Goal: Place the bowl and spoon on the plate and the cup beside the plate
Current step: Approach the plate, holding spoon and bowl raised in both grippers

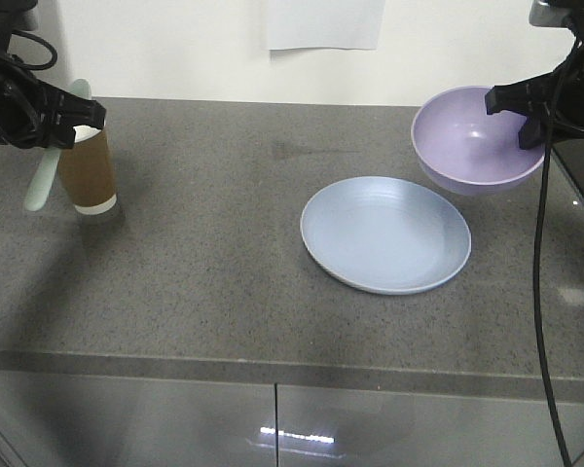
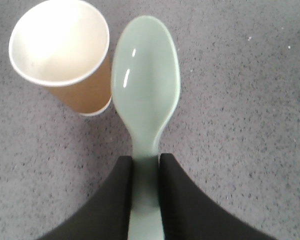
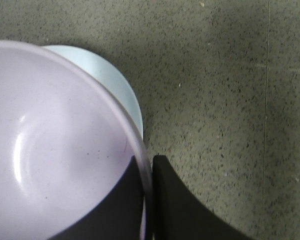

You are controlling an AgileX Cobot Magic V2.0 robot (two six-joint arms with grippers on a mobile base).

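Nothing sits in place yet: the right tool (image 3: pixel 149 200) clamps the deep lavender plastic bowl (image 1: pixel 472 146) by its rim over the edge of the shallow pale-blue plate (image 1: pixel 384 233), the left tool (image 2: pixel 145 172) pinches the mint-green plastic spoon (image 2: pixel 145 85) by its handle, and the brown paper cup (image 1: pixel 88 170) stands close beside the spoon.

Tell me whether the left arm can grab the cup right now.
Probably not yet: the left gripper is shut on the spoon, so its jaws are taken. The cup stands close beside it, upright, with nothing between.
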